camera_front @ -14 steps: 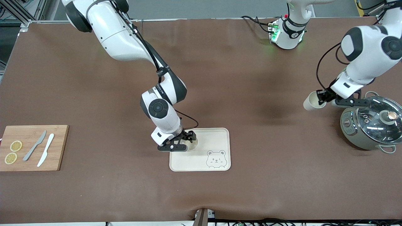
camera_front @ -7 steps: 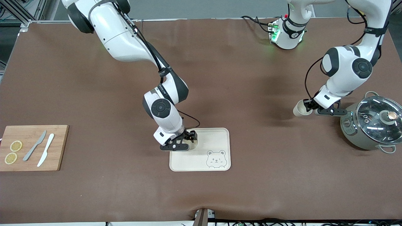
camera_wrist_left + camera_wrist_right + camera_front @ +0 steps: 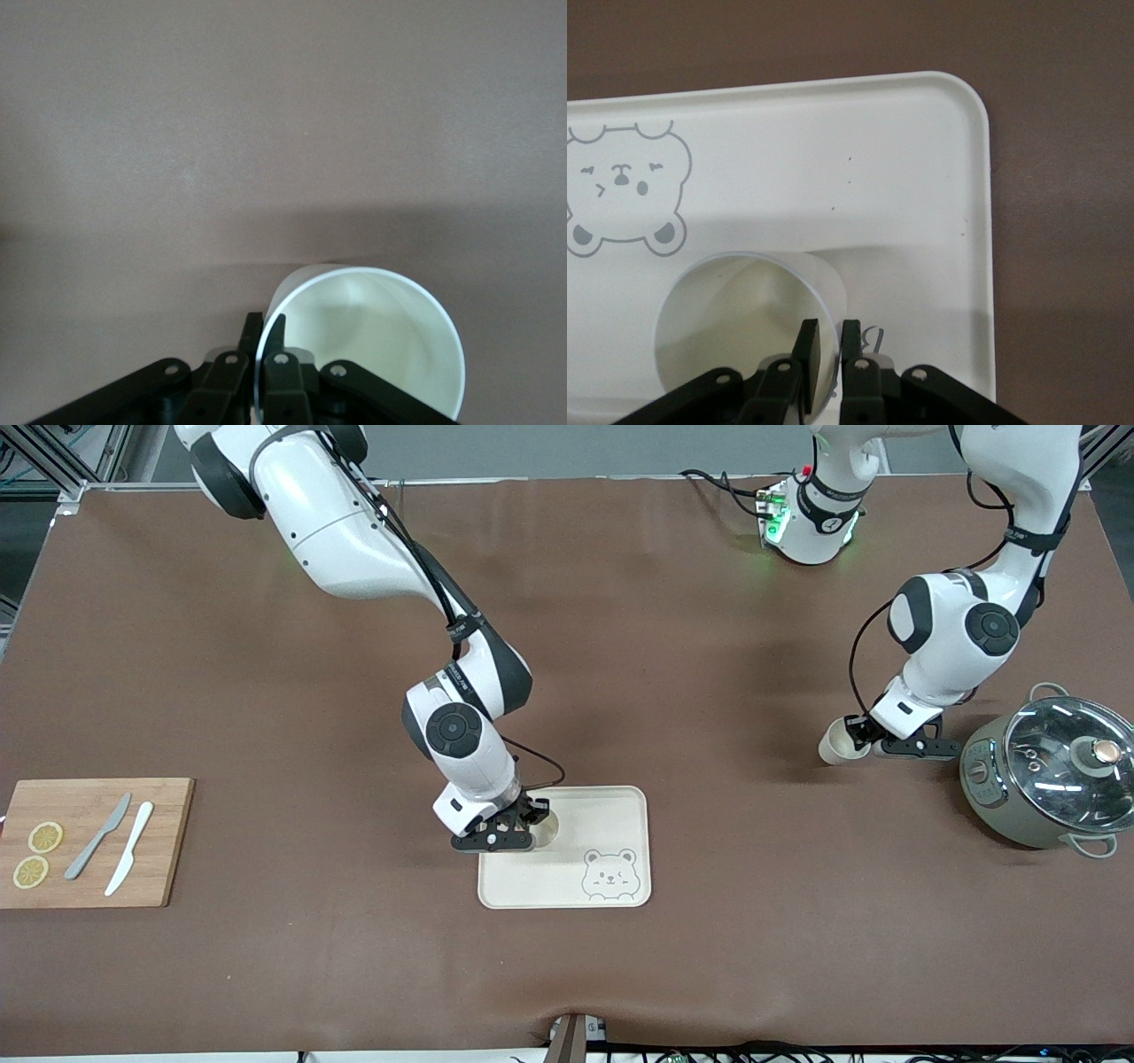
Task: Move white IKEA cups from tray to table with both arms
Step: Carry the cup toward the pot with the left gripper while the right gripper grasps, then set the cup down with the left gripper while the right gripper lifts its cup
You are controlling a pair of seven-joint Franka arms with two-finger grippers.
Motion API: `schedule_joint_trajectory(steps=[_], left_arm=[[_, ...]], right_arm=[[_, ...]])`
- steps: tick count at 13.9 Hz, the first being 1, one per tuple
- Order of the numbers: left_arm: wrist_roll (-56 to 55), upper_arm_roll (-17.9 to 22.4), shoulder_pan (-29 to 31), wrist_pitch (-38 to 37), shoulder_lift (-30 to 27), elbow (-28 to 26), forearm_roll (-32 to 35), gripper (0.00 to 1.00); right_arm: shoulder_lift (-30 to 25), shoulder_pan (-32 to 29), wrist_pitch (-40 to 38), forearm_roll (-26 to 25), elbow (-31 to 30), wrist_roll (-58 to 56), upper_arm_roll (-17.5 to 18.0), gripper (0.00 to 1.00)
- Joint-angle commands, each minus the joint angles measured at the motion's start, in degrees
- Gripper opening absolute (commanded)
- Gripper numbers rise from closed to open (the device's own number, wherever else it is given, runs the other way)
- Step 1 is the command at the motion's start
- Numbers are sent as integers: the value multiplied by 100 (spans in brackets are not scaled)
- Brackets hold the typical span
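One white cup (image 3: 546, 829) stands on the cream bear-printed tray (image 3: 611, 815), in the corner nearest the right arm. My right gripper (image 3: 534, 815) straddles the cup's wall with its fingers a little apart; in the right wrist view (image 3: 830, 341) one finger is inside the cup (image 3: 735, 319) and one is outside, over the tray (image 3: 833, 133). My left gripper (image 3: 856, 732) is shut on the rim of the second white cup (image 3: 836, 746), low over bare table beside the pot. The left wrist view shows the gripper (image 3: 264, 332) pinching the cup's (image 3: 372, 336) wall.
A grey pot with a glass lid (image 3: 1045, 779) stands at the left arm's end, close to the left gripper. A wooden cutting board (image 3: 168, 850) with two knives and two lemon slices lies at the right arm's end. Brown mat covers the table.
The left arm has swung down and toward the tray with its cup, from beside the pot lid to low over the table. The right gripper has stayed at the cup on the tray.
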Motion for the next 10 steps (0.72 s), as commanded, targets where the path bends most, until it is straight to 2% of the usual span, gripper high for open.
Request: schedule_joint_trajectory(steps=[1, 2, 3, 4, 6, 9, 10], left_arm=[[62, -33, -11, 313, 100, -106, -112, 0], [62, -33, -20, 313, 100, -98, -112, 1], [71, -41, -20, 313, 109, -89, -112, 33], [71, -102, -20, 313, 143, -80, -112, 99], [71, -120, -29, 305, 161, -62, -112, 100], [-8, -164, -20, 165, -13, -36, -112, 100], [-8, -173, -20, -132, -171, 16, -112, 100]], right_arm=[[51, 39, -85, -81, 148, 149, -11, 0], [51, 39, -93, -72, 165, 149, -11, 0], [34, 39, -111, -55, 174, 149, -2, 0], [-28, 30, -137, -29, 174, 140, 7, 0], [-107, -40, -565, -11, 261, 122, 42, 0], [-168, -206, -1856, -19, 1024, -78, 25, 0], [-238, -373, -2156, -19, 1131, -454, 33, 0]])
